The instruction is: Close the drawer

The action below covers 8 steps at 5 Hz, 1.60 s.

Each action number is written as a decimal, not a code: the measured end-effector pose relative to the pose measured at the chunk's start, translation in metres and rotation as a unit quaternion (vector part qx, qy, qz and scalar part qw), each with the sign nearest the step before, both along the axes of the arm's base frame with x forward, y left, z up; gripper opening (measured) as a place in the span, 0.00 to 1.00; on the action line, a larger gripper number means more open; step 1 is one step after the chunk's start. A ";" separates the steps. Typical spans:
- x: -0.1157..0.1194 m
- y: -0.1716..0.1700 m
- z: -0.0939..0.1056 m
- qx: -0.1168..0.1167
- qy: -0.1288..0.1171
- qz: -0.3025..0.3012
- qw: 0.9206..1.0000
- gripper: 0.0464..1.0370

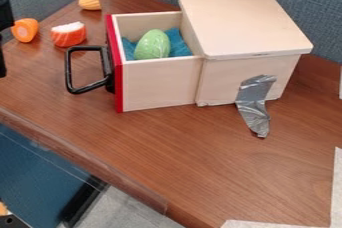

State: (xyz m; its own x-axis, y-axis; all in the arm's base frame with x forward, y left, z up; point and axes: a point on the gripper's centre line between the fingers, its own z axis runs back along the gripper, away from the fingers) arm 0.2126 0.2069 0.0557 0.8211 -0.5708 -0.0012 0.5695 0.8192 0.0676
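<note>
The drawer [157, 87] stands well out of its box [244, 24] on the desk [194, 147], with its red front [119, 72] and black handle [69, 69] turned toward the left of the view. The claw [3, 37] is at the left edge, cut off by the frame; whether it is wide or narrow cannot be told. From it the drawer lies to the right, handle side first, and the drawer's sliding axis runs from the front rightward and slightly up the view into the box. That line is what the closing turns on: the push should come from the claw's side, against the handle or front, straight along it. A slanted push might jam the drawer or twist the box, though the tape [254, 102] on the box's near side probably helps hold it. The green egg [152, 45] sits on blue cloth [178, 44] inside and could catch under the box top if it rides high. No brand, label or writing can be read.
</note>
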 end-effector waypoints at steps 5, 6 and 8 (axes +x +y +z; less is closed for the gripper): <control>0.025 -0.056 -0.024 0.045 -0.013 -0.063 0.997 0.96; 0.045 -0.059 -0.022 0.042 -0.010 -0.058 0.997 0.96; 0.077 -0.063 -0.040 0.047 -0.002 -0.036 0.998 0.96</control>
State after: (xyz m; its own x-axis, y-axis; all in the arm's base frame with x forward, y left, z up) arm 0.2891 0.1442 0.0159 0.7786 -0.6253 -0.0535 0.6256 0.7667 0.1442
